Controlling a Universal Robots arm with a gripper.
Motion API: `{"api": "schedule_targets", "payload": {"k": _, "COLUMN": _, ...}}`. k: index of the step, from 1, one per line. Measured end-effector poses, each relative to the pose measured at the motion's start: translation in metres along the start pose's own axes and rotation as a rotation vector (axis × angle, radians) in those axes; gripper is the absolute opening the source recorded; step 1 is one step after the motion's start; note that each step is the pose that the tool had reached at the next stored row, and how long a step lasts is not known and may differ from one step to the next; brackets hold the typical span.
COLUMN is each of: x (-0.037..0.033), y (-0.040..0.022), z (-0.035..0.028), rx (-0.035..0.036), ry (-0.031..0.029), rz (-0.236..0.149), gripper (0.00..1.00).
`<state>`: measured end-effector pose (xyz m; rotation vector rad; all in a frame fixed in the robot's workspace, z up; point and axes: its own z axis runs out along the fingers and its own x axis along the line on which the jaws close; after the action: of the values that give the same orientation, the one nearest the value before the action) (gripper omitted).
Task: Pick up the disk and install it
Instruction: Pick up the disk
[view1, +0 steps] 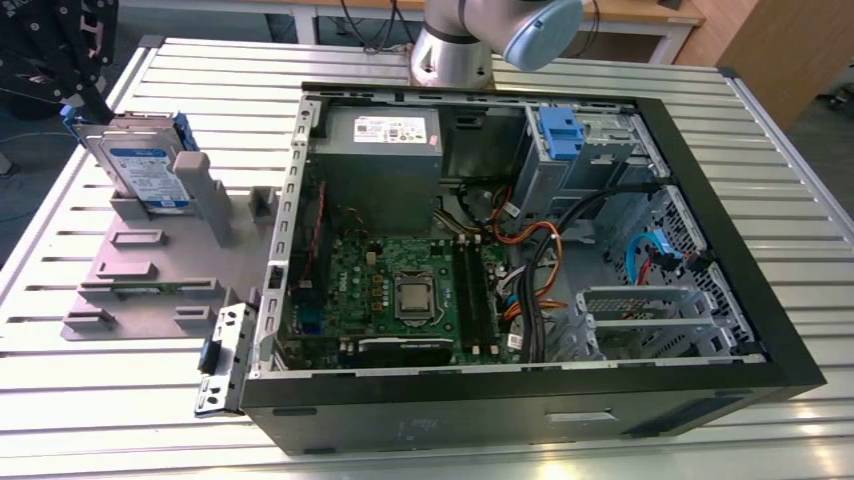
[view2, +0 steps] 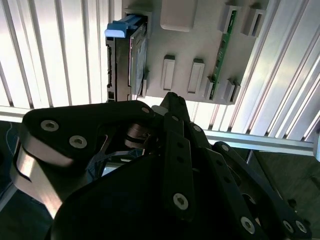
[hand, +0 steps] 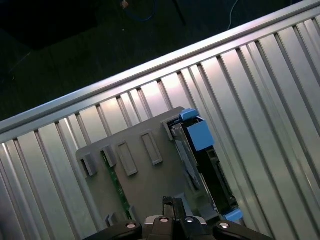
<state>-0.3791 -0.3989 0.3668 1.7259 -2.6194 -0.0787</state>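
Disk: The disk (view1: 140, 170) stands on edge in a slot of the grey stand (view1: 134, 280), with its labelled face showing in the exterior view. Both wrist views show it edge-on, with blue carrier rails at its ends (view2: 127, 60) (hand: 200, 160).
Location: It is at the exterior view's left, outside the open computer case (view1: 787, 350), on the slatted table (view1: 747, 180).
Gripper: The gripper (hand: 172, 202) has its jaws brought together with nothing between them. It sits over the stand, close to the disk (view2: 170, 100).
Progress: Judged at the outset. The disk is not gripped or lifted, and both pickup and installation remain.
Case: The side is off. A blue-fronted bay (view1: 561, 130) sits at its far corner, and I cannot tell whether that is the intended bay.
Other: A green circuit strip (view2: 222, 50) stands in another slot of the stand.
Obscured: The arm (view1: 494, 40) is cut off at the exterior view's upper edge. The gripper's height above the stand can only be judged roughly.
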Motion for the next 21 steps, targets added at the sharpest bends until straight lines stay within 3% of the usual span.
{"api": "schedule_targets", "payload": {"k": 21, "x": 0.0000, "y": 0.0000, "z": 0.0000, "rx": -0.0010, "ry": 0.0018, "rz": -0.040, "gripper": 0.11}}
